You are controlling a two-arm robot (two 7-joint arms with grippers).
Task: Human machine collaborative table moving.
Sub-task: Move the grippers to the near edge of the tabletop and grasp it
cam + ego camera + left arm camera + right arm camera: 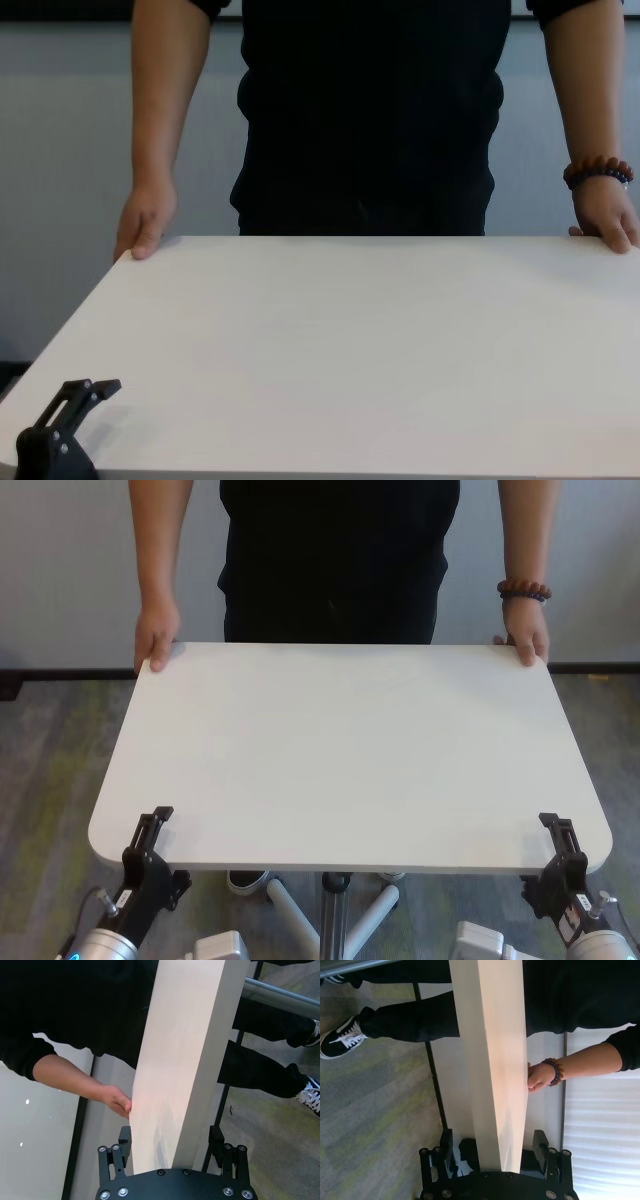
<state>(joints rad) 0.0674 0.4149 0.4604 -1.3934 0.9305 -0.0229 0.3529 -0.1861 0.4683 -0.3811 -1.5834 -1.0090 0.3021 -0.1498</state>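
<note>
Left gripper (150, 830) straddling table (350, 750), carpet (50, 770)

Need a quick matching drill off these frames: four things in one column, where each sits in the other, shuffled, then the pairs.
Things
1. left tool
2. right tool
3. bracelet
4. grey post

Places
A. under the table, centre
B. open, straddling the table's near edge at the robot's right corner
C. on the human's wrist at the far right corner
D. open, straddling the near edge at the robot's left corner

Pairs: 1-D, 2-B, 3-C, 4-A
</note>
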